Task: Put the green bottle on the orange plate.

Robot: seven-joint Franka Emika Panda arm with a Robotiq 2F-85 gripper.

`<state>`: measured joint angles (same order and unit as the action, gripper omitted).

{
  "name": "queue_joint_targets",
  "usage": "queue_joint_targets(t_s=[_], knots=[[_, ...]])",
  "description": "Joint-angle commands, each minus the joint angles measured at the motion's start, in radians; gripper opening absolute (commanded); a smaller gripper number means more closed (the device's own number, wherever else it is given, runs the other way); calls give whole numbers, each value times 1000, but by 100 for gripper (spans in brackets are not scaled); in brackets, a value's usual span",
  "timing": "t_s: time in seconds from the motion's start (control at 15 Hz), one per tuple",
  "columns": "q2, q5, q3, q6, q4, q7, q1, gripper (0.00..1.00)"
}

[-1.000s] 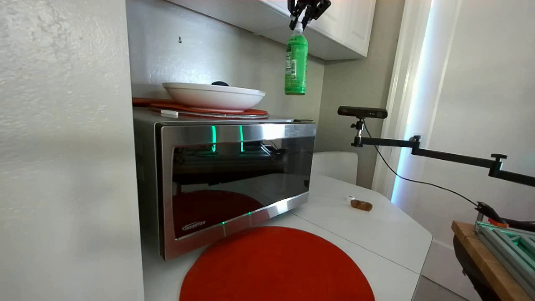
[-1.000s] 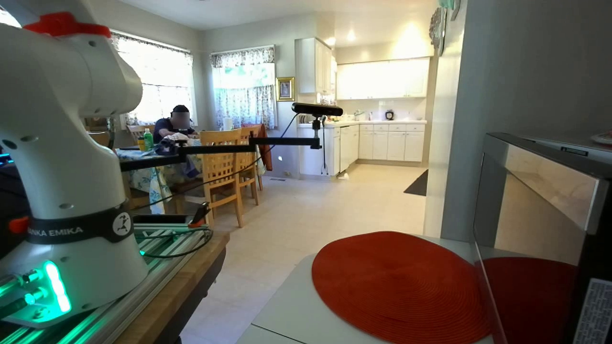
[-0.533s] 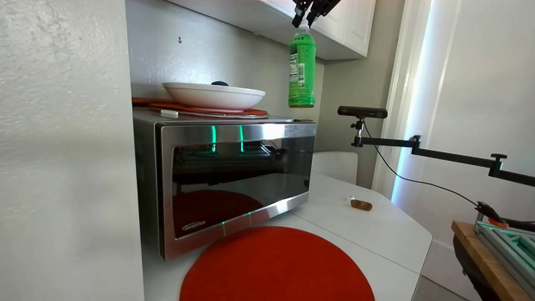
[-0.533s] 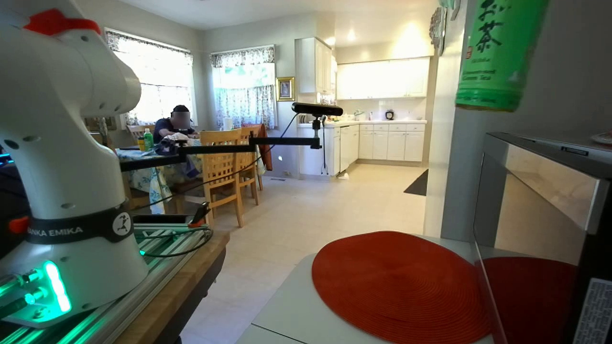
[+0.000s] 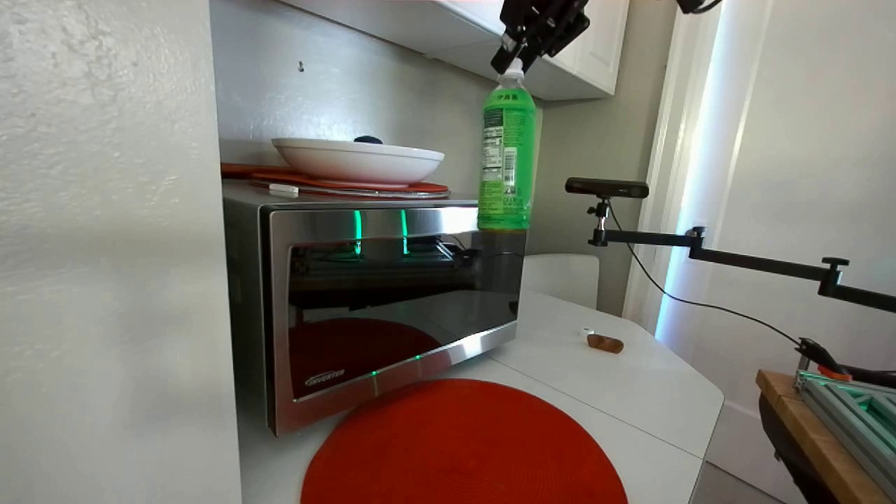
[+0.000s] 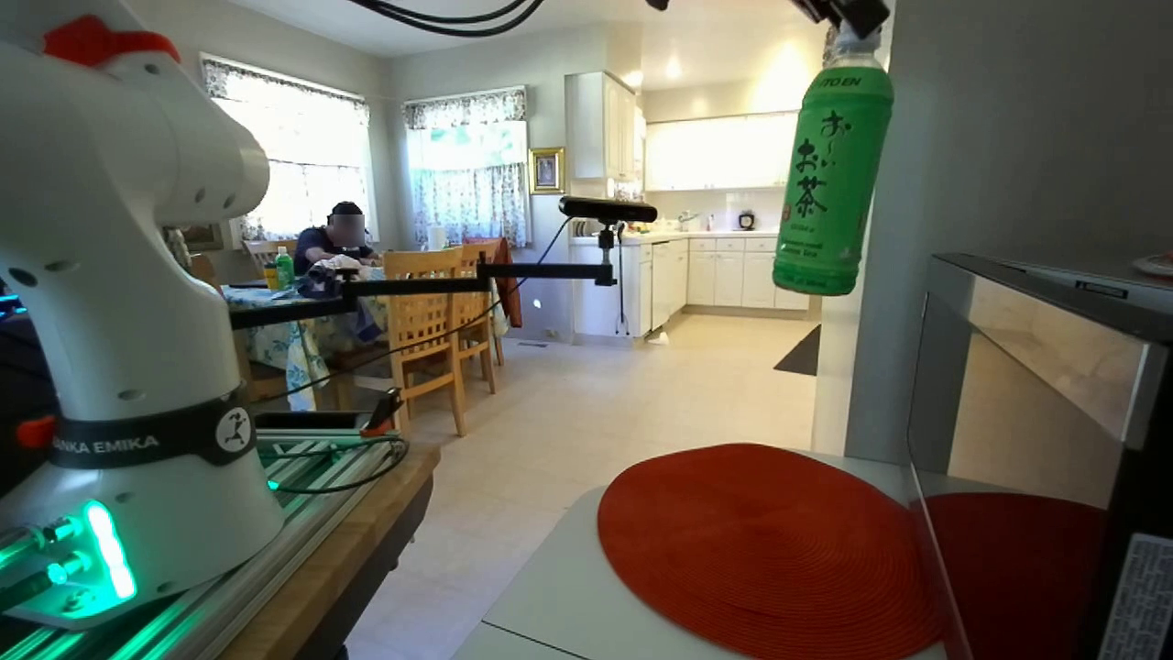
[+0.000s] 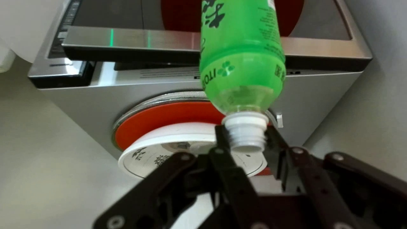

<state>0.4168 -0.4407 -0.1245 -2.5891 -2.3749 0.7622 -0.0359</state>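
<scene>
The green bottle, a slim bright-green bottle with a white, capless neck, hangs in the air in both exterior views (image 5: 505,161) (image 6: 832,183) and fills the upper middle of the wrist view (image 7: 243,63). My gripper (image 7: 246,132) is shut on its neck, with a black finger on each side; the gripper also shows at the top of both exterior views (image 5: 514,61) (image 6: 860,27). The bottle is nearly upright, slightly tilted in an exterior view. The orange plate, a large flat red-orange disc (image 5: 465,448) (image 6: 770,550), lies on the white table well below the bottle, with nothing on it.
A microwave (image 5: 406,280) stands beside the plate, its door reflecting it. On top are a white bowl (image 5: 357,162) and a thinner reddish plate (image 5: 428,187). A camera (image 5: 606,187) on a black arm stands to one side. A small brown object (image 5: 605,343) lies on the table.
The gripper and held bottle have come down in both exterior views. In an exterior view the bottle has entered from the upper right and moved left and down. The plate has not moved.
</scene>
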Motion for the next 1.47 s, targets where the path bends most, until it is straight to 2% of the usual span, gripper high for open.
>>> queue_joint_targets(t_s=[0.0, 0.27, 0.33, 0.53, 0.8, 0.87, 1.07, 1.4], knots=[[49, 19, -40, -148, -114, -19, -30, 8], [83, 6, -110, -275, -220, -17, -81, 8], [85, -32, -85, -299, -246, 6, -50, 8], [91, -60, -94, -403, -324, 4, -61, 8], [89, -116, -131, -575, -418, 24, -121, 8], [46, -157, -147, -601, -380, 53, -146, 8], [44, -206, -225, -697, -392, 82, -245, 8], [37, -251, -441, -789, -392, 95, -482, 8]])
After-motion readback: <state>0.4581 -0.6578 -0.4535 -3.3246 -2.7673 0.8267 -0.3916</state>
